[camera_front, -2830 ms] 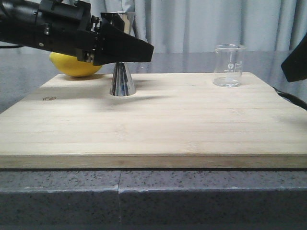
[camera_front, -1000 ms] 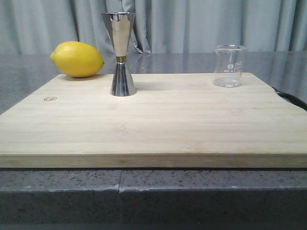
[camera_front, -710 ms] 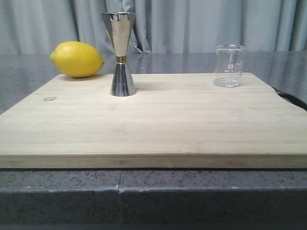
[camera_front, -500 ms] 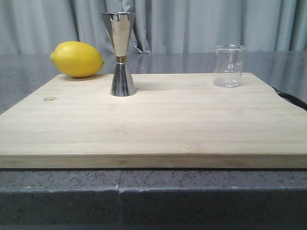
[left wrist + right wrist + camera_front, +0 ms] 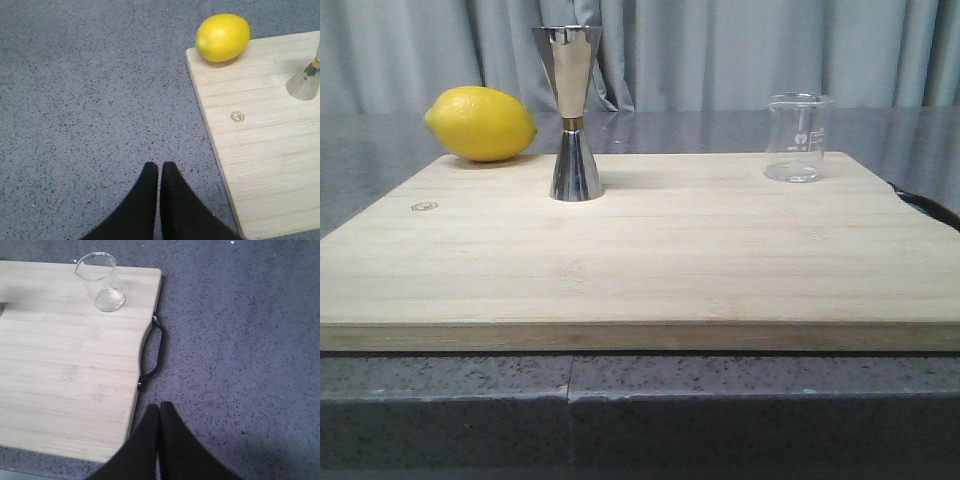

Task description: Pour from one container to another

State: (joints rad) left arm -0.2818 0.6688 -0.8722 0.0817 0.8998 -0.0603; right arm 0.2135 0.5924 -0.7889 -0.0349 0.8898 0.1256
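Now both arms have pulled back off the board: left gripper (image 5: 159,172) and right gripper (image 5: 159,412) closed, empty. Beaker (image 5: 798,137) and jigger (image 5: 571,112) stand upright, well apart; pouring looks finished.

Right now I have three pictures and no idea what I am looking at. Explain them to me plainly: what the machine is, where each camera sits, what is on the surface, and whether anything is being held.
This is a two-armed table robot; each arm ends in a two-fingered gripper.

The front view looks forward over the table. On a wooden board stand a steel hourglass jigger and, to its right, a small clear glass beaker. A lemon lies at the board's far left corner. No arm shows here.

The other two views come from cameras on the wrists. The left wrist view shows the left gripper, black fingers pressed together, over the grey speckled counter beside the board. The right wrist view shows the right gripper, also shut, over the counter near the board's black handle.

Nothing is held.
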